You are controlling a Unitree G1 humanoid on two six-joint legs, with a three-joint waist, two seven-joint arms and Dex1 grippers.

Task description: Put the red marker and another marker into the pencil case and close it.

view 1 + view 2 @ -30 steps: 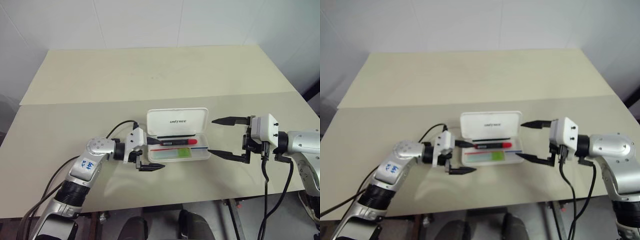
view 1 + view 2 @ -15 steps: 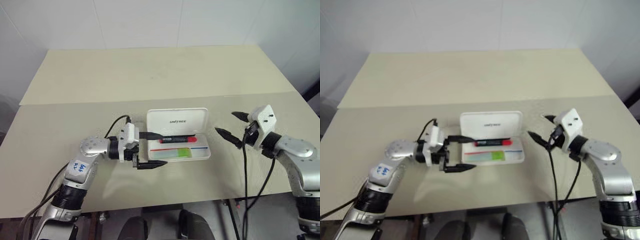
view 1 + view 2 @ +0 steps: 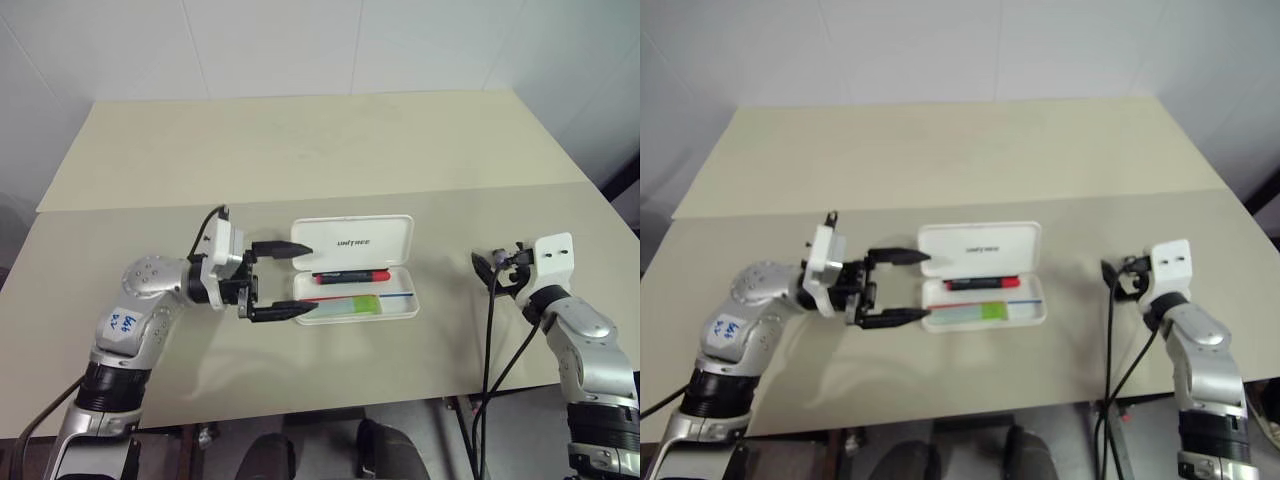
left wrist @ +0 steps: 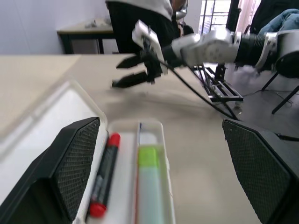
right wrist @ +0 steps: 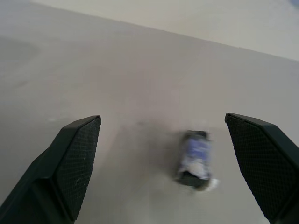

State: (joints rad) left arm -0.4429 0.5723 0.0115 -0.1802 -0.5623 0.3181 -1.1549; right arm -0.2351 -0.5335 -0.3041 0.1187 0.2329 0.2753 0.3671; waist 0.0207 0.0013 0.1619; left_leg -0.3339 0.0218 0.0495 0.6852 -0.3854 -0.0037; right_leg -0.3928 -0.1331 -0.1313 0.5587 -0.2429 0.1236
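Red marker (image 3: 352, 276) and green highlighter (image 3: 345, 305) both lie inside the pencil case (image 3: 352, 266), lid up, both pincers, left (image 3: 292, 279) and right (image 3: 484, 269), wide open and empty.

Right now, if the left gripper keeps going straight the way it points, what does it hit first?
Probably the pencil case: the left gripper points along it, open, one finger by the raised lid, the other at the tray's near edge. Its height above the case is unclear.

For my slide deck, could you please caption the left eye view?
Both markers lie in the open pencil case; left gripper open at its end.
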